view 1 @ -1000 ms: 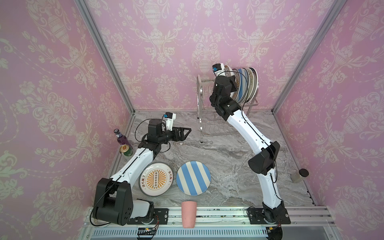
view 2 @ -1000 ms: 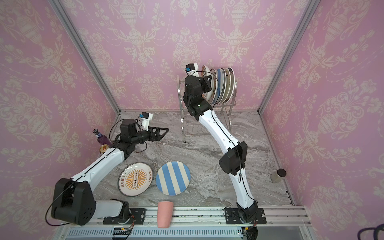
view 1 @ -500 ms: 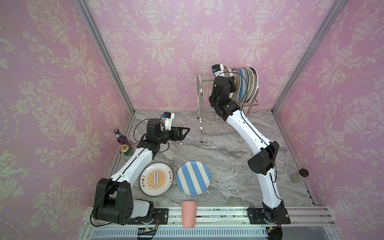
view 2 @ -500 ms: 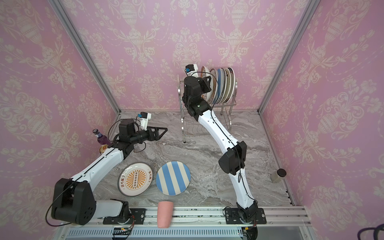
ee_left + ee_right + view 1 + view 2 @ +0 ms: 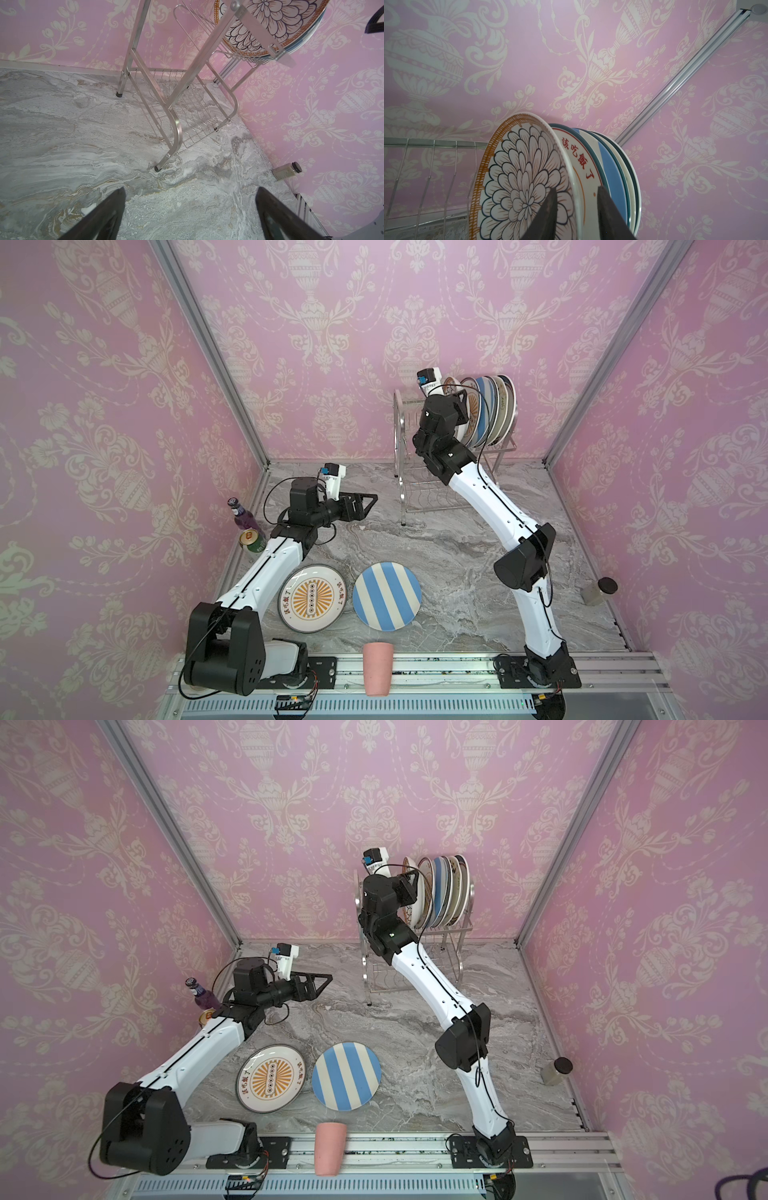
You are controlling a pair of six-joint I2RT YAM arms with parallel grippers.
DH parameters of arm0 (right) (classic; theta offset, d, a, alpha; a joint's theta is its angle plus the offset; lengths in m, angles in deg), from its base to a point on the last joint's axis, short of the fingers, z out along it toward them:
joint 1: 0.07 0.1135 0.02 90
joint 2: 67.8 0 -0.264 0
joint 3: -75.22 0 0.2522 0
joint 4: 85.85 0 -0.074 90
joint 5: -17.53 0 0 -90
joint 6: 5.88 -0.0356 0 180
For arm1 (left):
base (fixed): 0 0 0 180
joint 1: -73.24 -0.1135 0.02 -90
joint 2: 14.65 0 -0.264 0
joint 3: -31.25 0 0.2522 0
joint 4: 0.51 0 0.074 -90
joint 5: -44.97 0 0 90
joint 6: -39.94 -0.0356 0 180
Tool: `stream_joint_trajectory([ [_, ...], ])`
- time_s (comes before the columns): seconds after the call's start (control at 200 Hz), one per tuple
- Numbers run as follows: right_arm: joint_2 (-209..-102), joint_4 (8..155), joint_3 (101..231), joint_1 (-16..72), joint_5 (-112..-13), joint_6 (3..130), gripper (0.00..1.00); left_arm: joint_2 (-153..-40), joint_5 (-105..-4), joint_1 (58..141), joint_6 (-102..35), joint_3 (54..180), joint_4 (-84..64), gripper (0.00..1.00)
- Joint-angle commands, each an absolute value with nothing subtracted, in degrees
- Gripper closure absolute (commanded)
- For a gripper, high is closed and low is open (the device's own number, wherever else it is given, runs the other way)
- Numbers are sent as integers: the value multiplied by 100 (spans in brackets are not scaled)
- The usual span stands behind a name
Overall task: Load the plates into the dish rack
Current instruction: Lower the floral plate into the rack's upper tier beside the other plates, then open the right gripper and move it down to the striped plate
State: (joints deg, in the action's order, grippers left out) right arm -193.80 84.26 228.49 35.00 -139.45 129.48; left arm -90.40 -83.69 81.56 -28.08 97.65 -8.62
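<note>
Your right gripper (image 5: 576, 188) straddles the petal plate (image 5: 525, 187) rim with its jaws parted, not pinching. The plate stands in the dish rack (image 5: 400, 456) top tier at 1 o'clock, at the 9 o'clock end of the row. Back off in the plate's plane so you don't clip the rim. The right arm reaches high, elbow bent. The left gripper (image 5: 191, 188) is spread wide and empty at 10 o'clock. The sunburst plate (image 5: 311, 598) and striped plate (image 5: 386, 596) lie flat near 6 o'clock.

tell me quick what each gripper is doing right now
left gripper: open, holding nothing.
right gripper: open, straddling the rim of the flower plate, not clamped on it.
</note>
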Motion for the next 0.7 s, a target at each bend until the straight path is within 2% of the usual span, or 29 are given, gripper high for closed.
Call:
stream_joint_trajectory([
  [0.0,-19149,8159,22974,3602,-13825,12679,58,-8919,-8277,8081,-2973,9816,-1195,1],
  [0.04,-19096,7794,23051,3606,-13746,12421,57,-8919,-8203,8080,-3064,9880,-1357,1],
  [0.055,-19069,7638,23072,3609,-13730,12286,51,-8919,-8189,8068,-3100,9902,-1402,1],
  [0.12,-18884,6827,23115,3622,-13482,11623,48,-8923,-8059,8050,-3270,10018,-1641,1],
  [0.165,-18730,6250,23110,3623,-13285,11104,41,-8927,-7888,8037,-3357,10106,-1874,1],
  [0.28,-18303,5069,23101,3623,-12592,10088,34,-8897,-7687,8012,-3403,10174,-2010,1],
  [0.345,-18032,4612,23051,3634,-12231,9730,32,-8892,-7600,8010,-3339,10191,-1983,1],
  [0.47,-17335,4009,22689,3640,-11468,9202,17,-8914,-7384,8012,-3262,10239,-2068,1],
  [0.585,-16575,3446,22125,3638,-10782,8879,16,-8914,-6773,8009,-3041,10065,-1953,1],
  [0.696,-15815,2996,21283,3594,-10072,8543,15,-9025,-6734,8006,-3003,10100,-2011,1],
])
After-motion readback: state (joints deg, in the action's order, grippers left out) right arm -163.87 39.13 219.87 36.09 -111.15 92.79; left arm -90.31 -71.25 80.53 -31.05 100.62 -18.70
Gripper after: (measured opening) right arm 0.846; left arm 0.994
